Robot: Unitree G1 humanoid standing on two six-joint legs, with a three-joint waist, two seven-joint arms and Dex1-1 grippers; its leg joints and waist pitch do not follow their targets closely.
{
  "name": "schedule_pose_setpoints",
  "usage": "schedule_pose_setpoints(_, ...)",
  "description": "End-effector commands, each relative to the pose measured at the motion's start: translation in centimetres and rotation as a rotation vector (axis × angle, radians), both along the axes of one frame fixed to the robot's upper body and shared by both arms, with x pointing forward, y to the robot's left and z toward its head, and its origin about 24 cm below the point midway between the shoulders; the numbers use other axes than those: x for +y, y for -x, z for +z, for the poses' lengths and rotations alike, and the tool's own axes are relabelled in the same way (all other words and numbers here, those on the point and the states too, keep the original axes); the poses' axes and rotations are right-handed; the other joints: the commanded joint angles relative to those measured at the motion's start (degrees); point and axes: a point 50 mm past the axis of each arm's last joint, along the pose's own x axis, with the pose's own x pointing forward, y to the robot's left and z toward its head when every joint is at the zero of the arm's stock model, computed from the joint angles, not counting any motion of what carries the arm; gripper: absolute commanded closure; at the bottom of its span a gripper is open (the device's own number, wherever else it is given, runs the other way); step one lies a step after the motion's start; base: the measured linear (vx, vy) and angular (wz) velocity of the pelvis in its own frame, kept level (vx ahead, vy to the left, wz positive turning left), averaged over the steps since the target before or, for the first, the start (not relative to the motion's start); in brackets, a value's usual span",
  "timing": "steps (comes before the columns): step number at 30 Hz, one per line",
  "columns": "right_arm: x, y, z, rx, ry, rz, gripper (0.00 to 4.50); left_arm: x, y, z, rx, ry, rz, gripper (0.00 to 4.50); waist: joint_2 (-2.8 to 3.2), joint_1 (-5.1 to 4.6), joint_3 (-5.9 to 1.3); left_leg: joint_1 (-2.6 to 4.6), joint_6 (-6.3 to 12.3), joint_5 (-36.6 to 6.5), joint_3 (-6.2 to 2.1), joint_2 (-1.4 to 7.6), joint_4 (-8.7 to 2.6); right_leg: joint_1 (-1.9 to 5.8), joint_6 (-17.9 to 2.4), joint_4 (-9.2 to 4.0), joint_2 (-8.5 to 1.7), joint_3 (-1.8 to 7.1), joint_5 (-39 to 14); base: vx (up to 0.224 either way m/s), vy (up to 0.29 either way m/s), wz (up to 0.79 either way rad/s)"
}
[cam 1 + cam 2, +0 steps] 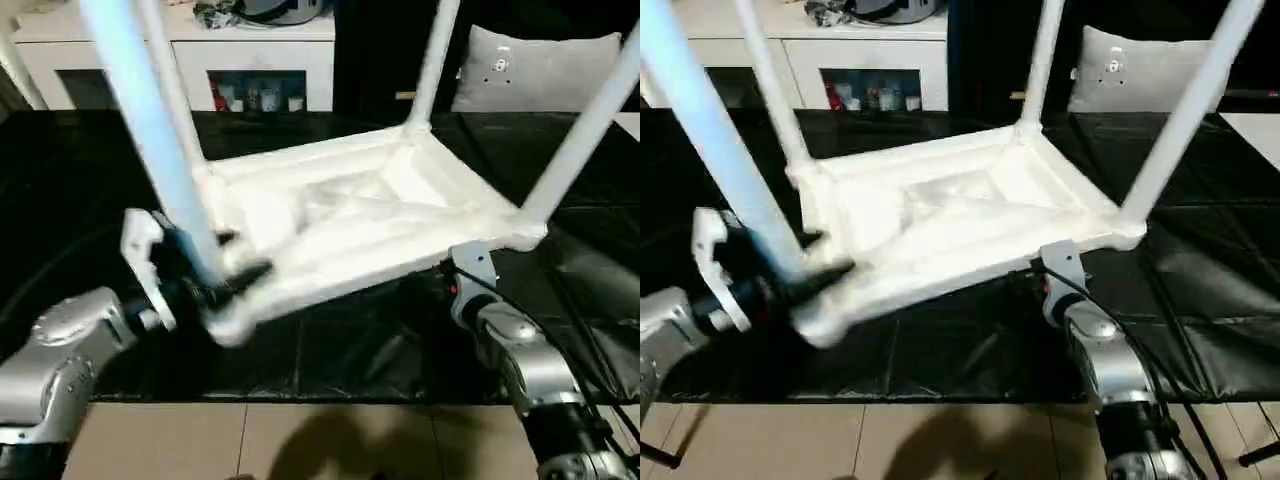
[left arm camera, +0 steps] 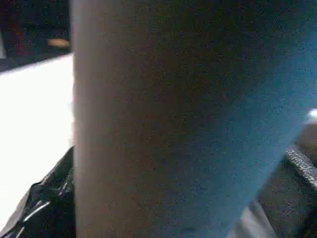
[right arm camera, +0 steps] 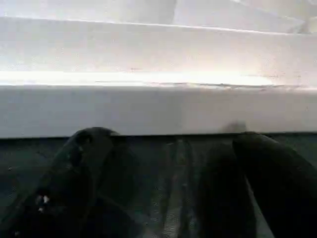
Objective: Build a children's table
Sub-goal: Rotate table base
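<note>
At the upturned table (image 1: pixel 350 215), left tool (image 1: pixel 215 270) clamps a leg (image 1: pixel 150 130); right tool's fingers (image 3: pixel 74 168) sit apart below its rim.

We can read no text, no brand, no number, a small pale emblem on the grey cushion (image 1: pixel 540 68) at upper right of the frame, too blurred for us to read

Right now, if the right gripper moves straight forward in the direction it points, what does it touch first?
Most likely the near side rim of the upside-down table top. The right gripper is open and points at that white rim, just at its lower edge, so it might slip under instead.
</note>
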Motion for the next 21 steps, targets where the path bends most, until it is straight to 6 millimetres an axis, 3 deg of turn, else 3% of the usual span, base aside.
schedule_pose_setpoints(1, 0.9, -0.9, 0.9, -0.043, -0.017, 0.040, 0.00, -1.4, 0.9, -0.2, 0.039, 0.021, -0.123, 0.05, -0.20, -0.20, -3.38, -0.46, 1.22, -12.92, 0.88, 0.08, -4.48, 3.10, -10.39, -3.37, -1.85, 2.32, -18.20, 0.000, 0.000, 0.00)
schedule_pose_setpoints(2, 1.2, -1.1, 0.9, -0.046, -0.019, 0.060, 0.00, -2.1, 1.3, -0.2, 0.053, 0.043, -0.170, 0.05, -0.24, -0.37, -3.36, -0.79, 1.30, -11.96, 0.81, 0.04, -4.48, 3.36, -10.36, -3.28, -1.85, 2.30, -18.14, 0.000, 0.000, 0.00)
schedule_pose_setpoints(3, 1.2, -1.1, 0.9, -0.046, -0.019, 0.061, 0.00, -2.1, 1.3, -0.2, 0.054, 0.044, -0.172, 0.05, -0.95, -0.49, -3.34, -0.80, 1.49, -11.73, 0.97, 0.08, -4.42, 3.28, -10.18, -3.42, -1.81, 2.34, -18.45, 0.000, 0.000, 0.00)
schedule_pose_setpoints(4, 1.2, -1.1, 0.9, -0.046, -0.019, 0.061, 0.00, -2.1, 1.3, -0.2, 0.054, 0.044, -0.172, 0.05, -0.54, -0.47, -3.29, -0.72, 1.62, -11.64, 0.89, 0.08, -4.42, 3.22, -10.01, -3.37, -1.85, 2.36, -19.28, 0.000, 0.000, 0.00)
schedule_pose_setpoints(5, 2.1, -1.5, 1.1, -0.054, -0.030, 0.105, 0.00, -3.5, 1.9, -0.1, 0.063, 0.077, -0.250, 0.05, -0.77, -0.59, -3.40, -0.78, 1.68, -11.28, 0.93, 0.13, -4.29, 3.23, -9.93, -3.20, -1.92, 2.39, -19.28, 0.000, 0.000, 0.00)
schedule_pose_setpoints(7, 2.4, -1.5, 1.1, -0.056, -0.034, 0.117, 0.00, -3.9, 2.0, 0.0, 0.064, 0.085, -0.269, 0.05, -0.70, -0.82, -3.34, -0.78, 1.78, -10.89, 0.94, 0.13, -4.31, 3.12, -10.14, -3.31, -1.76, 2.38, -18.82, 0.000, 0.000, 0.00)
schedule_pose_setpoints(8, 2.9, -1.6, 1.2, -0.060, -0.038, 0.143, 0.00, -4.6, 2.2, 0.1, 0.065, 0.110, -0.297, 0.05, -1.38, -1.12, -3.34, -0.94, 1.82, -11.16, 0.94, 0.13, -4.31, 3.24, -10.18, -3.14, -1.75, 2.34, -19.43, 0.000, 0.000, 0.00)
schedule_pose_setpoints(10, 3.4, -1.7, 1.2, -0.066, -0.038, 0.166, 0.00, -5.5, 2.4, 0.3, 0.066, 0.140, -0.329, 0.05, -1.13, -1.33, -3.30, -0.95, 1.71, -11.19, 0.95, 0.20, -4.29, 3.20, -10.05, -3.27, -1.83, 2.37, -19.85, 0.000, 0.000, 0.00)
schedule_pose_setpoints(11, 3.8, -1.8, 1.3, -0.071, -0.037, 0.183, 0.00, -6.2, 2.5, 0.5, 0.067, 0.161, -0.354, 0.05, -1.49, -1.54, -3.32, -0.98, 1.61, -11.38, 0.96, 0.22, -4.29, 3.18, -9.85, -3.21, -1.75, 2.41, -19.78, 0.000, 0.000, 0.00)
schedule_pose_setpoints(14, 4.5, -2.0, 1.4, -0.078, -0.047, 0.205, 0.00, -7.5, 2.7, 0.7, 0.068, 0.209, -0.397, 0.05, -1.63, -2.00, -3.28, -0.86, 1.45, -11.83, 0.97, 0.22, -4.26, 3.07, -9.97, -3.37, -1.62, 2.40, -19.23, 0.000, 0.000, 0.00)
schedule_pose_setpoints(16, 6.0, -2.0, 1.4, -0.087, -0.064, 0.259, 0.00, -8.9, 2.5, 0.7, 0.076, 0.251, -0.435, 0.05, -2.17, -2.22, -3.34, -1.01, 1.56, -11.70, 1.00, 0.23, -4.24, 3.19, -10.04, -3.30, -1.73, 2.45, -19.43, 0.000, 0.000, 0.00)
schedule_pose_setpoints(20, 8.8, -1.4, 1.3, -0.093, -0.108, 0.390, 0.00, -10.6, 1.9, 0.6, 0.080, 0.259, -0.455, 0.05, -2.28, -2.62, -3.38, -1.32, 1.53, -11.03, 0.81, 0.29, -4.24, 3.46, -10.07, -3.16, -1.70, 2.48, -17.73, 0.000, 0.000, 0.00)
schedule_pose_setpoints(21, 9.6, -1.1, 1.3, -0.095, -0.124, 0.424, 0.00, -11.0, 1.7, 0.7, 0.075, 0.260, -0.463, 0.05, -2.32, -2.61, -3.46, -1.03, 1.69, -11.14, 0.89, 0.29, -4.14, 3.27, -10.19, -3.23, -1.60, 2.54, -17.36, 0.000, 0.000, 0.00)
